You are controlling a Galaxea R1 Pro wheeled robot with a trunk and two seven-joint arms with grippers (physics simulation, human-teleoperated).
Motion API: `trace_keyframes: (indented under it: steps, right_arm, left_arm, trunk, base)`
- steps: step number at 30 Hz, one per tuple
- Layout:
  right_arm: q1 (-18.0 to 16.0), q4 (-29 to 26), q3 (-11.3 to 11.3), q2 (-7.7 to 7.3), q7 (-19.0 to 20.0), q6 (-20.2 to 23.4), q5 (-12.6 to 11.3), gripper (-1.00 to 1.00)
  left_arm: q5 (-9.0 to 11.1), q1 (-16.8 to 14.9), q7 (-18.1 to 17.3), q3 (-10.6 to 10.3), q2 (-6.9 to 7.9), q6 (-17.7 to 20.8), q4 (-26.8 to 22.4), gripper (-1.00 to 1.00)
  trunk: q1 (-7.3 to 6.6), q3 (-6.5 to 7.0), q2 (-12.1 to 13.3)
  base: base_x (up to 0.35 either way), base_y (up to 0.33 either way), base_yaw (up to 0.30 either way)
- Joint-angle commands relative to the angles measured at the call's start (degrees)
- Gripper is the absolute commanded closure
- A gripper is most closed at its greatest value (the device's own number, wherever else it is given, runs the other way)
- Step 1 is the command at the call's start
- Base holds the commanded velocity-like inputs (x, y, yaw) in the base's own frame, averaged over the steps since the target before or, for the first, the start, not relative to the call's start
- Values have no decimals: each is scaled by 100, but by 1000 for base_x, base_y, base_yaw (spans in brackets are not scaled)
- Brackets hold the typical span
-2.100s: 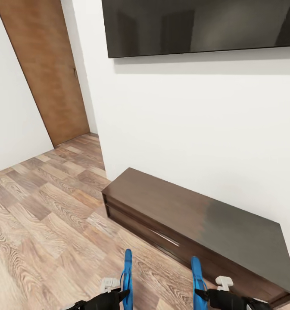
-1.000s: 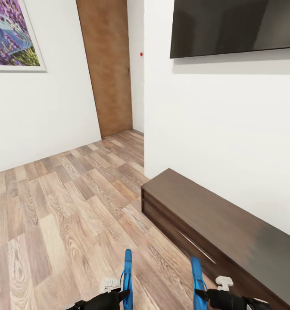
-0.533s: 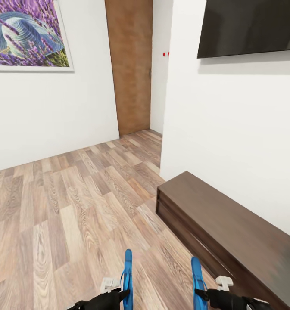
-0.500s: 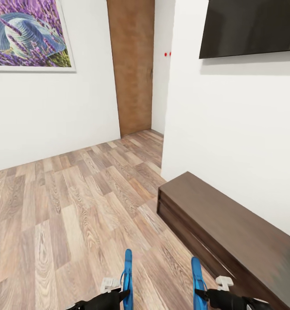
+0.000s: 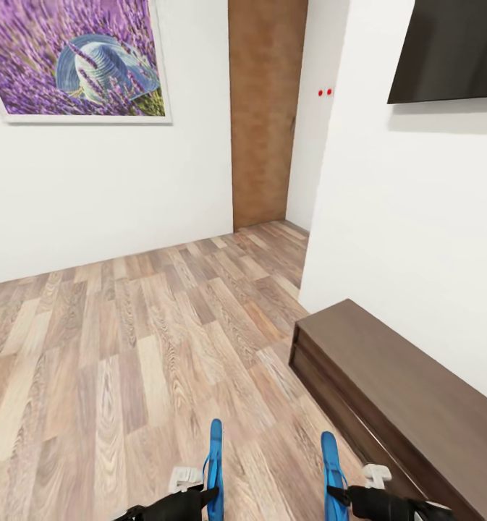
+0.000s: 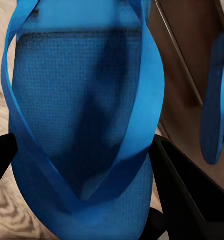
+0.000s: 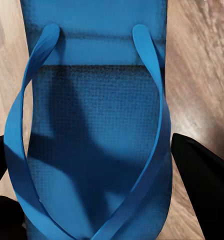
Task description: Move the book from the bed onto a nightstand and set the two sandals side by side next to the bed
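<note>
Status: transit, sandal step in hand. The robot carries one blue sandal in each hand while facing a corner of the room; neither has been set down.

Left hand (image 5: 200,498): clenched on the left sandal (image 5: 214,467), which stands on edge with its sole pointing forward over the wood-plank floor (image 5: 127,362). In the left wrist view the dark fingers (image 6: 189,192) sit at both sides of the sandal (image 6: 84,125) near the point where its straps meet, closed against it. The other sandal (image 6: 213,100) hangs just beyond.

Right hand (image 5: 348,498): likewise clenched on the right sandal (image 5: 333,474), also held on edge. In the right wrist view the sandal (image 7: 94,125) lies between the dark fingers (image 7: 207,185), gripped at its strap end.

The two sandals are carried parallel, a gap between them, both clear of the floor.

Surroundings: a long low dark bench (image 5: 409,405) along the white wall on the robot's right, a wall-mounted dark screen (image 5: 453,51) above it, a brown door (image 5: 266,116) ahead, and a lavender picture (image 5: 80,58) on the left-hand wall.

Assessment: the sandals remain to be placed, and the book step cannot be judged from here. The next move calls for bringing the bed into sight, driving to its side, then lowering both sandals flat onto the floor, side by side. Risk: a sandal held on edge may tip over when let go.
</note>
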Motion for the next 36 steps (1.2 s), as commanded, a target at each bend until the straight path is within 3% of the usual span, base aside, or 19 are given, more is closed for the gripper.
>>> trace_keyframes:
  steps: [1,8,15,32,36]
  right_arm:
    - [0,-11,-50,2,28,40,34,100]
    - [0,-7,-43,11,-13,39,52,100]
    - [0,-3,-41,27,-20,43,69,100]
    - [0,-3,-41,34,-25,39,69,100]
    - [0,-3,-41,99,-66,38,69,100]
  left_arm:
    - [25,-5,-17,9,-2,32,3,100]
    - [22,-3,33,9,-8,31,3,100]
    - [11,-2,473,9,-94,31,3,100]
    - [8,-2,563,8,-143,13,8,100]
    - [8,-2,867,9,-223,-169,110,100]
  trunk:
    - [-1,-5,-2]
    - [-1,-5,-2]
    - [-1,-5,-2]
    - [-1,-5,-2]
    - [-1,-9,-2]
  base:
    - [0,0,292]
    - [0,0,292]
    - [0,0,292]
    - [0,0,292]
    - [0,0,292]
